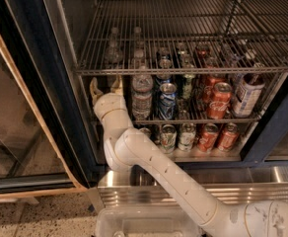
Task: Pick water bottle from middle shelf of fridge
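One water bottle (142, 97), cap hidden, stands beside the seemingly spread gripper (105, 85).

Cream two-finger gripper (105, 85), fingers spread, occupies the open gap at centre-left, between the side wall of the dark-framed fridge (50, 83) and the clear ribbed water bottle (142, 97). Silver upper wire rack (183, 71) limits headroom. Blue soda can (167, 101) stands just beside bottle's right, closing that side.

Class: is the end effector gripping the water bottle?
No, the end effector is open, left of the water bottle in the picture, not touching it.
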